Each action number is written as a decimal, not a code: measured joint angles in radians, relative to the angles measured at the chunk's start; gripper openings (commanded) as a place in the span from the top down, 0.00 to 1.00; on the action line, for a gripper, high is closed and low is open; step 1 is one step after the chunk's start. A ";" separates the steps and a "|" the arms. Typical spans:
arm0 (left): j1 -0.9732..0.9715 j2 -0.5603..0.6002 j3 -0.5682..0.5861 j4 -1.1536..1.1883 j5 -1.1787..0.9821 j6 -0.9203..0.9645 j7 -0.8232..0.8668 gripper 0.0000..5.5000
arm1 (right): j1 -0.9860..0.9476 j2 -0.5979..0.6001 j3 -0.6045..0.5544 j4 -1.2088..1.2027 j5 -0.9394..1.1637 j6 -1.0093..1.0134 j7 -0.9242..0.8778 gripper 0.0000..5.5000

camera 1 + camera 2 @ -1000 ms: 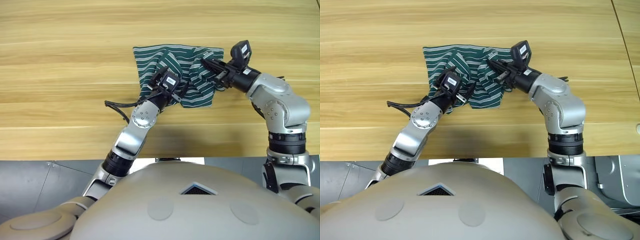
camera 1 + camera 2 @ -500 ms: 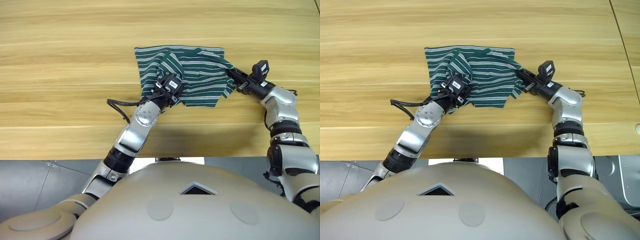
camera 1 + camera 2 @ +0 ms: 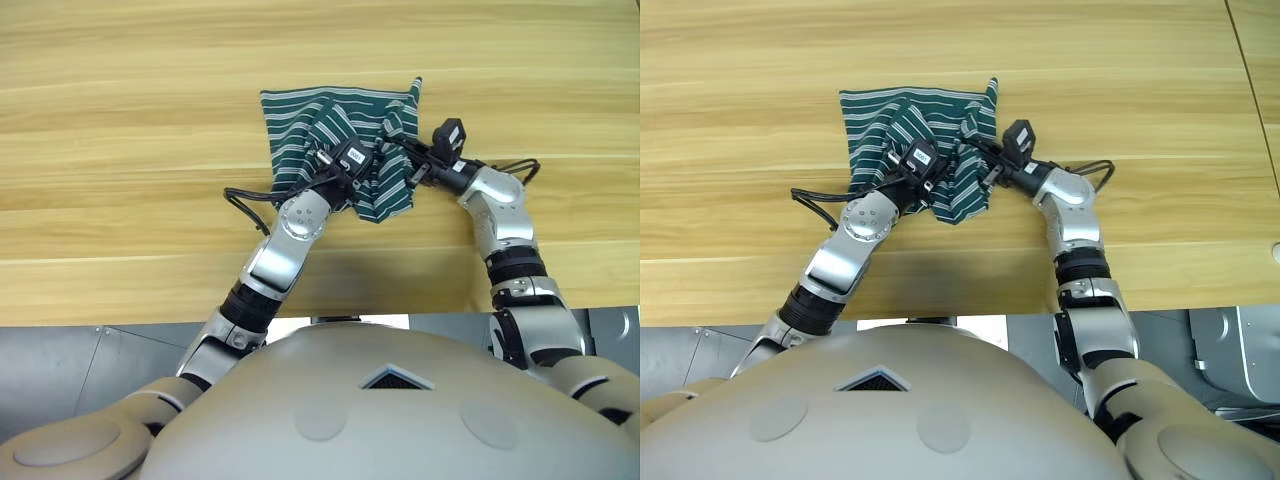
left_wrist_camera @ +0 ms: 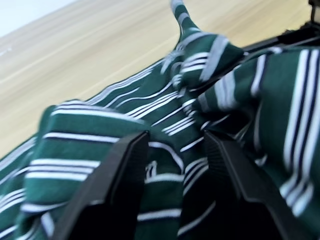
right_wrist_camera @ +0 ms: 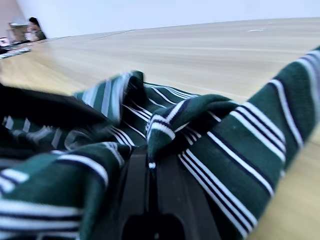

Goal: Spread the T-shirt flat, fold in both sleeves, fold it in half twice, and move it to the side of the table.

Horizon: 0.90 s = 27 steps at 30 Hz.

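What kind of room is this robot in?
Probably a robot testing room, though little of it shows: a long wooden table, grey floor below, and the right end effector gripping a striped T-shirt.

T-shirt (image 3: 300,115) sleeves indistinguishable within bunched folds, right gripper (image 3: 395,145) fingertips buried in cloth, left gripper (image 3: 355,180) tips obscured from head views.
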 measured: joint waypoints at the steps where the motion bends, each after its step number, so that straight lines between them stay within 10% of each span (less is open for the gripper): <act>1: 0.000 0.000 0.004 0.000 0.000 -0.003 0.000 0.79 | 0.005 -0.003 0.008 -0.111 0.008 0.093 -0.031 1.00; 10: 0.012 0.061 0.034 0.043 0.032 -0.061 0.005 1.00 | -0.012 -0.019 0.029 -0.833 0.159 0.819 -0.311 1.00; 27: 0.089 0.080 0.112 -0.074 0.029 -0.120 0.018 1.00 | -0.012 -0.127 -0.042 -0.757 0.196 0.775 -0.239 1.00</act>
